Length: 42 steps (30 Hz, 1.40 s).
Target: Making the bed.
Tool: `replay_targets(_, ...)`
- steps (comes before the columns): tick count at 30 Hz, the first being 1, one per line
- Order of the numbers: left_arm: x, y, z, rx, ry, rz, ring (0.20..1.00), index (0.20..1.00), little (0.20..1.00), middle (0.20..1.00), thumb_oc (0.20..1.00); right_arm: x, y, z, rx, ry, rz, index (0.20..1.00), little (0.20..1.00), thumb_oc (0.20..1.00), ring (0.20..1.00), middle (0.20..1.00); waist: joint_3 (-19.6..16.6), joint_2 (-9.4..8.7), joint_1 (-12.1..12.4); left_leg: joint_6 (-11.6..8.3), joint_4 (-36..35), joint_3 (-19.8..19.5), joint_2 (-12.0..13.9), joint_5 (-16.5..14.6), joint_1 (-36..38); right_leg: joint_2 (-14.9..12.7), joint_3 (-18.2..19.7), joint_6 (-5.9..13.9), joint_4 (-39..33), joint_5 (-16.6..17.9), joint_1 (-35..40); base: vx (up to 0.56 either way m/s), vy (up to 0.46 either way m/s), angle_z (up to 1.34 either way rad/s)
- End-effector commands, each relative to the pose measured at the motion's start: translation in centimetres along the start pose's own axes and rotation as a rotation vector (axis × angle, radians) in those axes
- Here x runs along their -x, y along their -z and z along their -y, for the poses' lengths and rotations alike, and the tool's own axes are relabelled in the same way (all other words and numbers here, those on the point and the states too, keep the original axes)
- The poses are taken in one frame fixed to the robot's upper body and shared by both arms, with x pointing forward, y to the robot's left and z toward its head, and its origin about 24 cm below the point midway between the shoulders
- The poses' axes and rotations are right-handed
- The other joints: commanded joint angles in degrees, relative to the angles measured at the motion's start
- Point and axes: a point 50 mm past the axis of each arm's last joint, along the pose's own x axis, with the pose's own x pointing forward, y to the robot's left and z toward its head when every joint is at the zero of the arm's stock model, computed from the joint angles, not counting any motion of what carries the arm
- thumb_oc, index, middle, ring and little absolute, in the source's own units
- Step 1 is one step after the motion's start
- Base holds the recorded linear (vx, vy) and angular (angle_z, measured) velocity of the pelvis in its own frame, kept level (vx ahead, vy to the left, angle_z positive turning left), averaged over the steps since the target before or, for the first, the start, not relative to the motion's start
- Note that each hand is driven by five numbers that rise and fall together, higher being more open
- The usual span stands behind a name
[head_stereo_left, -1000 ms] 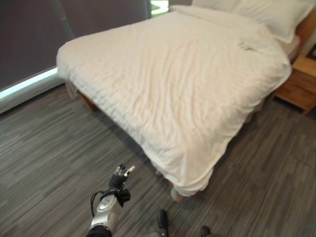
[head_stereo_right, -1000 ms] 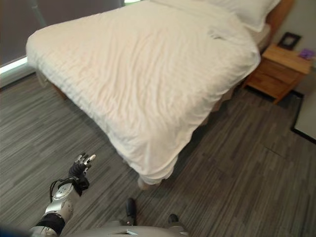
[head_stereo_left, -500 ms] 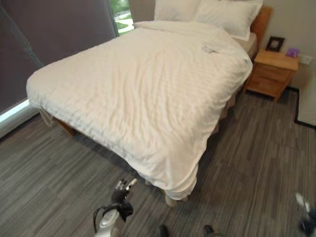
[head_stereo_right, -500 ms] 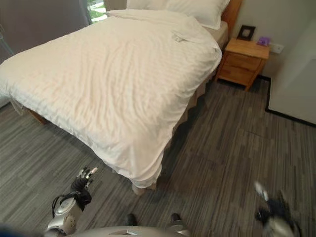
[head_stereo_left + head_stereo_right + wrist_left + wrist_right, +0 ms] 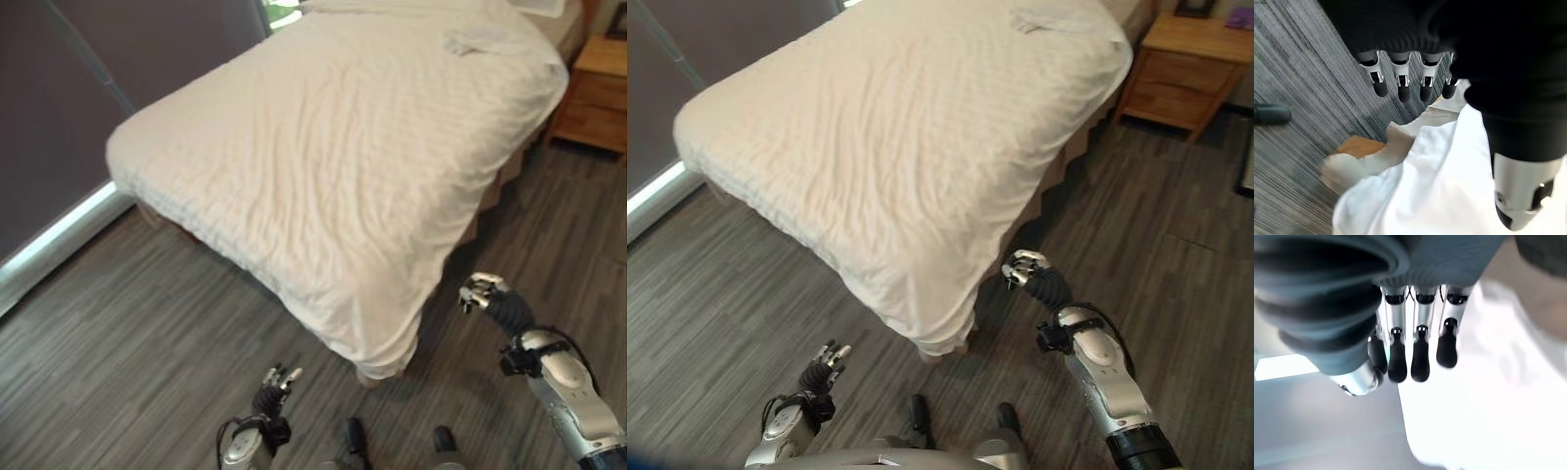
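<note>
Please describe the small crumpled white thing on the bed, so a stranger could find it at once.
Start from the big bed under its white duvet and look toward the far end, on the side by the wooden nightstand. There lies a small crumpled white cloth, the lone bunched lump on the flat cover.

A wooden bed (image 5: 1354, 145) stands on a grey striped floor (image 5: 127, 323), covered edge to edge by a wrinkled white duvet (image 5: 343, 147) whose near corner hangs low — almost to the floor — over a pale bed leg (image 5: 370, 377). A small crumpled white cloth (image 5: 470, 41) lies on the duvet near the head end. Beside the bed, on the same floor, stands a wooden nightstand (image 5: 1185, 69).
</note>
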Motion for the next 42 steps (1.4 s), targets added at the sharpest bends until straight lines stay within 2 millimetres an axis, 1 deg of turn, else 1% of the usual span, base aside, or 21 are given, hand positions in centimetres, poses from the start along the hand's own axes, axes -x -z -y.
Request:
replay_targets(1, -1.9, -4.1, 1.1, -0.069, 0.08, 0.133, 1.0, 1.0, 1.0, 1.0, 1.0, -3.4, -3.3, 0.7, 0.12, -0.074, 0.08, 0.2, 0.2, 0.2, 0.2, 0.2, 1.53, 1.24, 3.91, -3.85, 0.76, -0.09, -0.62, -2.53, 2.43, -3.27, -0.78, 1.36, 1.6, 5.34, -3.79, -0.01, -0.024, 0.27)
replay_targets(3, -2.0, -4.1, 1.4, -0.069, 0.091, 0.131, 1.0, 1.0, 1.0, 1.0, 1.0, -4.5, -3.8, 0.5, 0.165, -0.106, 0.071, 0.2, 0.2, 0.2, 0.2, 0.2, 1.76, 1.89, 4.52, -3.77, 0.76, -0.38, -0.78, -2.32, 2.01, -3.38, -0.43, 1.29, 1.63, 5.45, -4.25, -0.02, -0.027, 0.12)
replay_targets(4, -2.1, -4.0, 2.3, -0.053, 0.116, 0.129, 1.0, 1.0, 1.0, 1.0, 1.0, -7.0, -5.4, -0.9, 0.258, -0.185, 0.084, 0.2, 0.2, 0.2, 0.2, 0.2, 2.34, 3.49, 5.85, -3.55, 0.76, -0.53, -0.92, -1.89, 0.61, -3.41, 0.75, 1.11, 1.88, 5.7, -6.22, 0.0, 0.0, 0.0)
replay_targets(5, -2.1, -4.0, 2.3, -0.053, 0.116, 0.13, 1.0, 1.0, 1.0, 1.0, 1.0, -7.0, -5.4, -0.9, 0.258, -0.186, 0.085, 0.2, 0.2, 0.2, 0.2, 0.2, 2.34, 3.49, 5.85, -3.55, 0.76, -0.51, -0.92, -1.89, 0.59, -3.41, 0.77, 1.11, 1.9, 5.7, -6.26, -0.01, -0.03, -0.1)
replay_targets(9, -2.3, -3.4, 3.5, -0.03, 0.144, 0.104, 1.0, 1.0, 1.0, 1.0, 1.0, -10.0, -7.2, -3.1, 0.234, -0.251, 0.116, 0.2, 0.2, 0.2, 0.2, 0.2, 3.17, 5.05, 7.72, -3.53, 0.76, -0.87, -0.84, -1.09, -1.36, -3.22, 1.59, 0.75, 2.13, 6.05, -8.34, -0.01, -0.032, -0.03)
replay_targets(12, -2.3, -3.2, 4.2, -0.022, 0.167, 0.095, 1.0, 1.0, 1.0, 1.0, 1.0, -11.0, -7.3, -3.3, 0.206, -0.236, 0.107, 0.2, 0.2, 0.2, 0.2, 0.2, 3.71, 5.96, 8.39, -3.64, 0.76, -1.44, -0.96, -0.65, -2.2, -3.21, 1.44, 0.52, 2.47, 5.93, -9.03, -0.01, -0.008, 0.03)
replay_targets(13, -2.3, -2.8, 4.8, -0.015, 0.195, 0.08, 1.0, 1.0, 1.0, 1.0, 1.0, -12.2, -7.0, -2.2, 0.172, -0.161, 0.053, 0.2, 0.2, 0.2, 0.2, 0.2, 4.35, 7.76, 9.74, -3.83, 0.76, -2.01, -1.29, -0.13, -3.48, -3.4, 1.01, 0.34, 2.69, 5.97, -10.03, -0.01, -0.017, 0.11)
replay_targets(15, -2.2, -2.6, 4.7, -0.014, 0.192, 0.072, 1.0, 1.0, 1.0, 1.0, 1.0, -12.4, -7.2, -1.7, 0.174, -0.137, 0.045, 0.2, 0.2, 0.2, 0.2, 0.2, 4.45, 8.16, 10.09, -3.86, 0.76, -2.12, -1.4, -0.03, -3.76, -3.4, 0.9, 0.32, 2.74, 5.98, -10.34, 0.01, -0.001, 0.14)
replay_targets(16, -2.2, -2.5, 4.7, -0.007, 0.193, 0.072, 1.0, 1.0, 1.0, 1.0, 1.0, -12.8, -7.1, -0.8, 0.185, -0.095, 0.012, 0.2, 0.2, 0.2, 0.2, 0.2, 4.6, 9.14, 10.99, -3.92, 0.76, -2.52, -1.57, 0.21, -4.56, -3.49, 0.67, 0.23, 2.73, 5.99, -10.92, 0.02, 0.002, 0.16)
replay_targets(22, -2.1, -2.8, 4.9, 0.005, 0.208, 0.082, 1.0, 1.0, 1.0, 1.0, 1.0, -12.7, -5.5, 1.1, 0.158, 0.012, -0.076, 0.2, 0.2, 0.2, 0.2, 0.2, 5.25, 11.42, 12.81, -4.08, 0.76, -2.93, -1.93, 0.81, -6.83, -3.47, 0.92, 0.18, 2.99, 5.86, -13.19, 0.02, -0.002, 0.02)
replay_targets(24, -2.1, -3.3, 5.3, 0.025, 0.227, 0.104, 1.0, 1.0, 1.0, 1.0, 1.0, -12.3, -4.6, 3.6, 0.094, 0.145, -0.125, 0.2, 0.2, 0.2, 0.2, 0.2, 5.68, 12.83, 13.77, -4.09, 0.76, -2.98, -2.19, 0.97, -7.92, -3.64, 1.02, 0.21, 3.12, 5.85, -14.29, 0.01, 0.007, -0.06)
replay_targets(25, -2.1, -3.3, 5.3, 0.025, 0.227, 0.104, 1.0, 1.0, 1.0, 1.0, 1.0, -12.3, -4.7, 3.6, 0.094, 0.145, -0.125, 0.2, 0.2, 0.2, 0.2, 0.2, 5.64, 12.81, 13.84, -4.09, 0.76, -2.95, -2.19, 0.96, -7.95, -3.64, 1.06, 0.21, 3.15, 5.84, -14.35, 0.0, 0.0, 0.0)
replay_targets(26, -2.0, -3.3, 5.5, 0.028, 0.238, 0.105, 1.0, 1.0, 1.0, 1.0, 1.0, -11.6, -4.3, 5.7, 0.087, 0.222, -0.17, 0.2, 0.2, 0.2, 0.2, 0.2, 6.08, 13.86, 14.3, -4.11, 0.76, -2.97, -2.36, 1.15, -8.49, -3.72, 1.36, 0.22, 3.28, 5.96, -15.21, 0.02, 0.022, -0.06)
replay_targets(28, -2.0, -3.3, 5.7, 0.029, 0.249, 0.104, 1.0, 1.0, 1.0, 1.0, 1.0, -11.1, -3.9, 6.6, 0.067, 0.259, -0.192, 0.2, 0.2, 0.2, 0.2, 0.2, 6.19, 14.29, 14.53, -4.09, 0.76, -2.81, -2.35, 1.15, -8.72, -3.74, 1.64, 0.22, 3.4, 5.95, -15.65, 0.02, 0.022, -0.1)
replay_targets(29, -1.9, -3.1, 6.1, 0.03, 0.263, 0.1, 1.0, 1.0, 1.0, 1.0, 1.0, -9.8, -2.6, 8.3, -0.019, 0.352, -0.234, 0.2, 0.2, 0.2, 0.2, 0.2, 6.61, 15.05, 14.68, -4.02, 0.76, -2.61, -2.5, 1.07, -9.02, -3.76, 2.03, 0.3, 3.4, 5.91, -16.15, 0.03, 0.018, -0.19)
replay_targets(31, -1.8, -2.9, 6.3, 0.031, 0.27, 0.093, 1.0, 1.0, 1.0, 1.0, 1.0, -9.1, -1.9, 9.0, -0.046, 0.381, -0.254, 0.2, 0.2, 0.2, 0.2, 0.2, 6.87, 15.41, 14.63, -4.0, 0.76, -2.42, -2.58, 1.02, -9.21, -3.8, 2.28, 0.36, 3.41, 5.93, -16.38, 0.03, 0.031, -0.15)
replay_targets(32, -1.7, -2.5, 6.4, 0.046, 0.273, 0.081, 1.0, 1.0, 1.0, 1.0, 1.0, -7.3, 0.4, 9.7, -0.088, 0.425, -0.332, 0.2, 0.2, 0.2, 0.2, 0.2, 7.4, 16.23, 14.07, -3.93, 0.76, -2.08, -2.72, 0.91, -9.41, -3.91, 2.69, 0.47, 3.47, 5.98, -16.95, 0.02, 0.036, -0.03)
replay_targets(33, -1.7, -2.5, 6.4, 0.046, 0.273, 0.081, 1.0, 1.0, 1.0, 1.0, 1.0, -7.2, 0.4, 9.7, -0.088, 0.425, -0.333, 0.2, 0.2, 0.2, 0.2, 0.2, 7.37, 16.23, 14.11, -3.93, 0.76, -2.06, -2.72, 0.9, -9.41, -3.9, 2.71, 0.47, 3.49, 5.97, -16.96, 0.05, 0.055, -0.03)
replay_targets(35, -1.6, -2.6, 6.5, 0.067, 0.283, 0.09, 1.0, 1.0, 1.0, 1.0, 1.0, -3.7, 4.6, 10.3, -0.114, 0.492, -0.486, 0.2, 0.2, 0.2, 0.2, 0.2, 8.13, 17.06, 12.88, -3.74, 0.76, -1.65, -3.0, 0.53, -9.26, -4.15, 3.2, 0.53, 3.77, 5.59, -17.18, 0.06, 0.047, -0.05)
replay_targets(39, -1.7, -3.4, 6.8, 0.109, 0.278, 0.122, 1.0, 1.0, 1.0, 1.0, 1.0, 3.2, 10.2, 10.6, -0.37, 0.713, -0.609, 0.2, 0.2, 0.2, 0.2, 0.2, 9.0, 17.77, 10.46, -3.55, 0.76, -1.16, -3.27, -0.28, -8.97, -4.55, 3.47, 0.75, 3.7, 5.15, -17.17, 0.05, 0.038, 0.01)
replay_targets(42, -1.8, -4.0, 6.5, 0.142, 0.267, 0.145, 1.0, 1.0, 1.0, 1.0, 1.0, 8.1, 12.9, 10.5, -0.576, 0.898, -0.632, 0.2, 0.2, 0.2, 0.2, 0.2, 9.45, 17.94, 8.36, -3.51, 0.76, -1.2, -3.46, -0.89, -8.61, -4.73, 3.3, 0.88, 3.38, 4.65, -16.66, 0.06, 0.024, 0.06)
